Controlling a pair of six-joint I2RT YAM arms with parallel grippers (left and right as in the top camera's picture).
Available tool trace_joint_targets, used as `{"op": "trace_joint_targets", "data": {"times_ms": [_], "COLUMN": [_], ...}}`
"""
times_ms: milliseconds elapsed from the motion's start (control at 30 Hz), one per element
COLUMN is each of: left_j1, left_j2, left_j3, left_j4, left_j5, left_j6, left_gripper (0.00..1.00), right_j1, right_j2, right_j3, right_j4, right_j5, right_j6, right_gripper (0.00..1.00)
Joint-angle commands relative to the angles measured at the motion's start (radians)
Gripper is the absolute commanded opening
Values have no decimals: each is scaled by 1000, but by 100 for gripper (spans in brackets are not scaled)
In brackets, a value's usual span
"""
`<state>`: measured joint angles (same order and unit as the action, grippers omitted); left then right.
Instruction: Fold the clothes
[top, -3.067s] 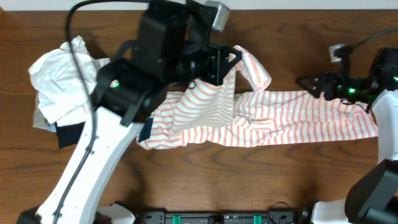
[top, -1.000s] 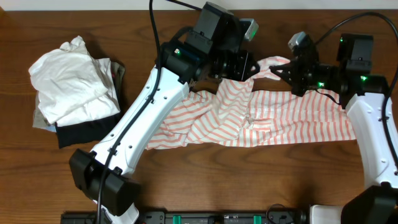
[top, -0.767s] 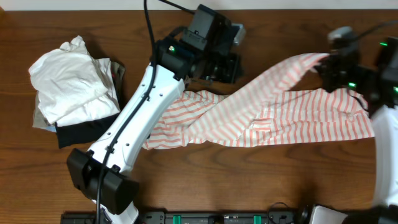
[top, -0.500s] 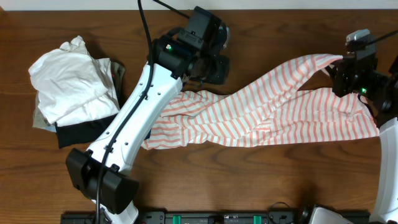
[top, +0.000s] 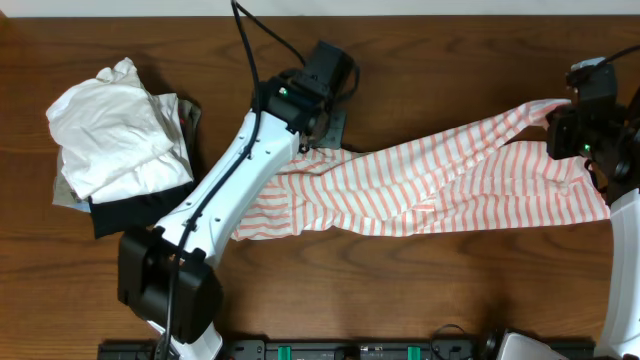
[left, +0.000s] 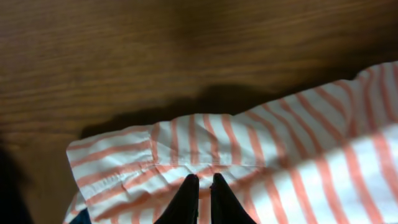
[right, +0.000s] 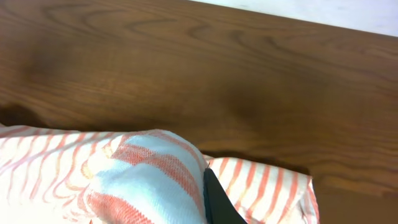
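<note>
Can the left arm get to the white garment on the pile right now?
Probably not yet: the left pincer is shut above the shirt. Nothing stands between it and the white garment.

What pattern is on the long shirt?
The shirt is white with thin salmon-orange stripes; clearest in left wrist view.

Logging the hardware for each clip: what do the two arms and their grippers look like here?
Both arms have white links and black joint housings. The left arm carries a black cable and a green light; the right arm shows a green light too. The left gripper has slim black fingers; the right gripper is black as well.
</note>
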<state>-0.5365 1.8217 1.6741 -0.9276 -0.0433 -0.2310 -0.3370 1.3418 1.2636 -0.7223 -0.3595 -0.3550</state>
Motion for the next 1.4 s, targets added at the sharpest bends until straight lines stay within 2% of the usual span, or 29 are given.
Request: {"op": "trace_joint_targets", "data": {"times_ms": [0,133,300,333,400,433,567,733,867,1000,1367], "left_j1": [27,54,67,67,68,70,93,134,165,182,184], "left_j2": [5,6,-9,-16,-31,-37,-43,-43,-43,-43,-37], "left_j3": [-84,-157,-163,-163,-163,-163,-165,-201,-236,-295,-339], "left_j4": [60,115,18,-6,-45,-63,-124,-98,-51,-11,39], "left_j5": [-48,-48,-42,-42,-43,-43,-41,-1,66,66,66], "left_j6": [13,13,-42,-66,-133,-189,-430,-543,-570,-625,-625], "left_gripper": [10,10,9,13,36,43,52,66,68,68,68], "right_j1": [-3,-3,-3,-3,-3,-3,-3,-3,-3,-3,-3], "right_j2": [1,1,1,2,2,2,4,5,5,5,5], "right_j3": [13,13,13,13,13,12,12,12,12,12,12], "right_j4": [-9,-12,-14,-14,-15,-15,-17,-27,-27,-27,-27], "right_j5": [42,42,43,43,43,43,50,50,50,50,50], "right_j6": [19,18,18,18,18,18,18,18,18,18,18], "right_gripper": [6,6,6,6,6,7,7,6,6,6,6]}}
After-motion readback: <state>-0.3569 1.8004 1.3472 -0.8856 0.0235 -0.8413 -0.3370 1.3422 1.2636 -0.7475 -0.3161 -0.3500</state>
